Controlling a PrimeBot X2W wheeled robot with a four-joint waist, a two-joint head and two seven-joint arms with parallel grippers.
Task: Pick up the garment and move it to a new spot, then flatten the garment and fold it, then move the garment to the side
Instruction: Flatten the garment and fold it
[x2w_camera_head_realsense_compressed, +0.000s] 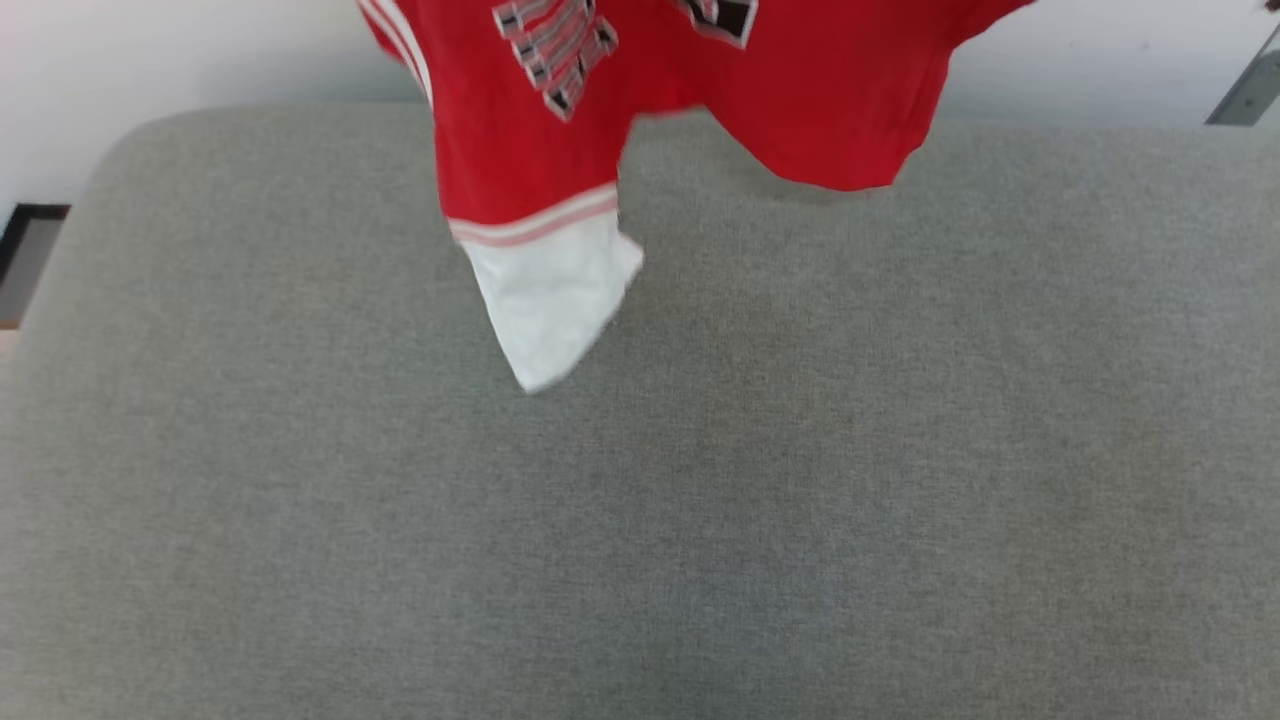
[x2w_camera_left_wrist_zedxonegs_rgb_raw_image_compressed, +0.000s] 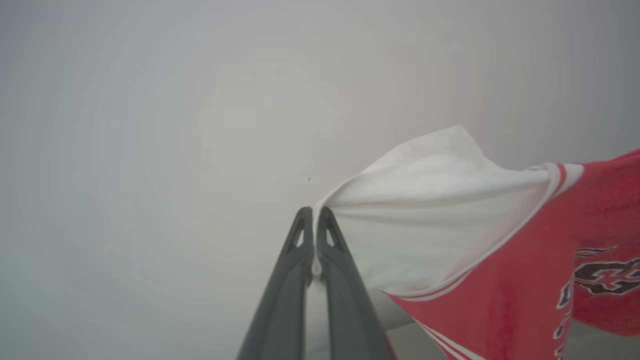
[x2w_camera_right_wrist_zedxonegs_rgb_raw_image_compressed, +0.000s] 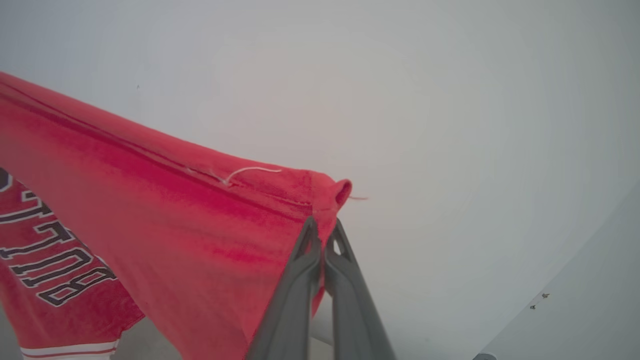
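1. The left gripper (x2w_camera_left_wrist_zedxonegs_rgb_raw_image_compressed: 315, 211), in the left wrist view, has its jaws pressed together on a pinch of the held sleeve (x2w_camera_left_wrist_zedxonegs_rgb_raw_image_compressed: 435, 200), the white one, of the garment (x2w_camera_left_wrist_zedxonegs_rgb_raw_image_compressed: 500, 290). The cloth fans away to the right into the red body.
2. In the right wrist view, the right gripper (x2w_camera_right_wrist_zedxonegs_rgb_raw_image_compressed: 322, 229) is clamped on a red hem corner (x2w_camera_right_wrist_zedxonegs_rgb_raw_image_compressed: 330, 195). The garment (x2w_camera_right_wrist_zedxonegs_rgb_raw_image_compressed: 175, 225) stretches away to the left, its black lettering showing.
3. In the head view, the garment (x2w_camera_head_realsense_compressed: 800, 110) hangs from the top edge over the far part of the grey surface (x2w_camera_head_realsense_compressed: 700, 500). A dangling sleeve (x2w_camera_head_realsense_compressed: 550, 290) hangs lowest; whether it touches the surface I cannot tell.
4. Judged from this, the carry to a new spot is in hand. Next, both arms would need to lower together, keeping the cloth taut, so it lies spread for flattening.
5. The surface is a grey woven pad with rounded corners. A pale wall (x2w_camera_head_realsense_compressed: 150, 50) stands behind it, and a dark frame (x2w_camera_head_realsense_compressed: 30, 240) sits at the left.
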